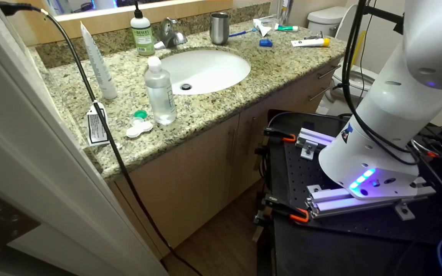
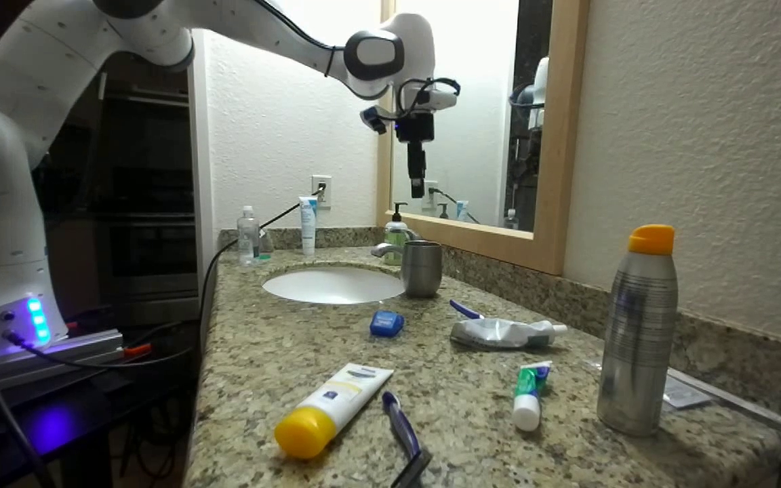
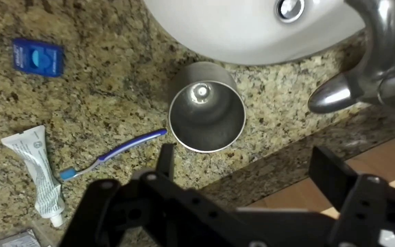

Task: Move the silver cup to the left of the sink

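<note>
The silver cup stands upright on the granite counter beside the sink, close to its rim. In an exterior view the cup stands at the near right of the sink. In the wrist view I look into the cup, which is empty, with the sink above it. My gripper points down and hangs well above the counter, near the mirror. In the wrist view the gripper is open, its fingers wide apart with nothing between them.
The faucet and green soap bottle stand behind the sink. A clear bottle and white tube stand at its far side. A blue floss box, toothbrush and spray can are on the cup's side.
</note>
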You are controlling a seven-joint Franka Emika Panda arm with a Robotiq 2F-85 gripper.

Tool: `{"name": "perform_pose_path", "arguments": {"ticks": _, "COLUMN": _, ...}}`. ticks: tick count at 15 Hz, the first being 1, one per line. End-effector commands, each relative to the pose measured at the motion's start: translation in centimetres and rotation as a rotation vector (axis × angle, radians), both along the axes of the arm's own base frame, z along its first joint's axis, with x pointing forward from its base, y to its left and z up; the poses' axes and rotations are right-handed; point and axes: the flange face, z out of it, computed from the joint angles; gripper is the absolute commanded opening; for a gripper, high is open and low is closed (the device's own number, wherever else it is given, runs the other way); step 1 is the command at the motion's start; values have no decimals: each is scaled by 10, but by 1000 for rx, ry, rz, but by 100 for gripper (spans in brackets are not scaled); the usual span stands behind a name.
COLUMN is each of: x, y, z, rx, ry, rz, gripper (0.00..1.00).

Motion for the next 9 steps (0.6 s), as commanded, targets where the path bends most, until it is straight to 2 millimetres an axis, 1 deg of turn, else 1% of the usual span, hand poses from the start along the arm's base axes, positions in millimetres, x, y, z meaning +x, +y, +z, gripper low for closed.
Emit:
{"name": "perform_pose_path", "arguments": {"ticks": 1, "x": 30, "y": -27, "z": -23, "rx": -19, "ry": 32, "rz": -172, "gripper": 100}}
{"name": "perform_pose_path", "arguments": {"ticks": 2, "x": 24, "y": -11, "z": -27, "rx": -18, "ry": 25, "rz": -104, "gripper": 100}}
{"name": "perform_pose_path", "arguments": {"ticks": 3, "x": 31, "y": -16, "z": -33, "rx": -24, "ry": 30, "rz": -135, "gripper": 100}}
{"name": "perform_pose_path", "arguments": {"ticks": 4, "x": 34, "y": -20, "z": -36, "rx": -31, "ry": 33, "rz": -151, "gripper": 100}}
{"name": "perform_pose_path", "arguments": {"ticks": 9, "x": 31, "y": -26, "z": -26, "rx": -38, "ry": 27, "rz": -165, "gripper": 100}}
